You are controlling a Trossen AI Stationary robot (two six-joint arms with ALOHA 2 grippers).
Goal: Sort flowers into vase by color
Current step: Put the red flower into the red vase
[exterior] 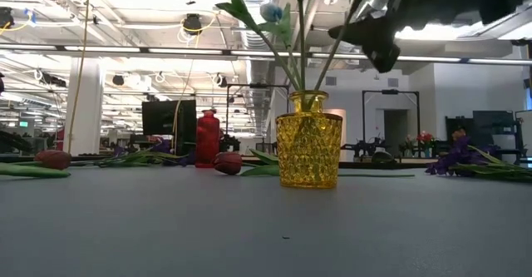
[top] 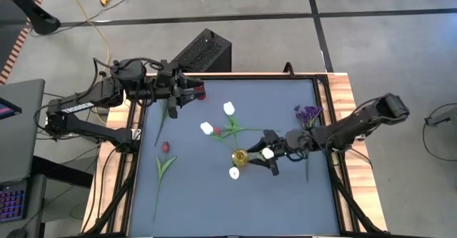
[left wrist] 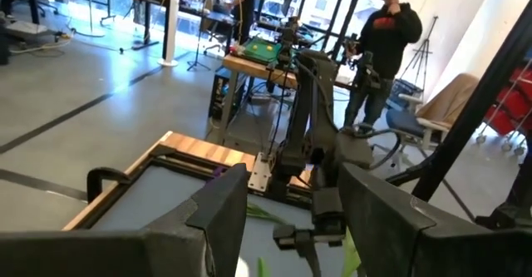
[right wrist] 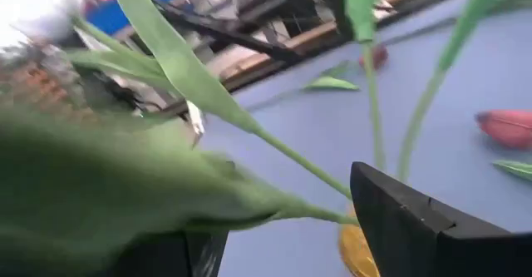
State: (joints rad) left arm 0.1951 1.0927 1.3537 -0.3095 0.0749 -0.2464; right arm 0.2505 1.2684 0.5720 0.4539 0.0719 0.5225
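**Flowers: white tulips gathered in yellow vase**

Flowers (top: 229, 110) standing in yellow vase (top: 240, 157), mid-table, grouping 1 colour. Right gripper (top: 270, 159) beside vase, spread apart, gripping nothing, likely just releasing a stem. Left gripper (top: 187, 93) parked at far edge, partly spread, empty. Red tulip (top: 166, 147) and purple sprig (top: 308, 113) lying unsorted.

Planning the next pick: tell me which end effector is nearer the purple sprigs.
Right. The right end effector hovers by the yellow vase, a short way from the purple sprigs beside its arm. The left end effector is across the table at the far edge.
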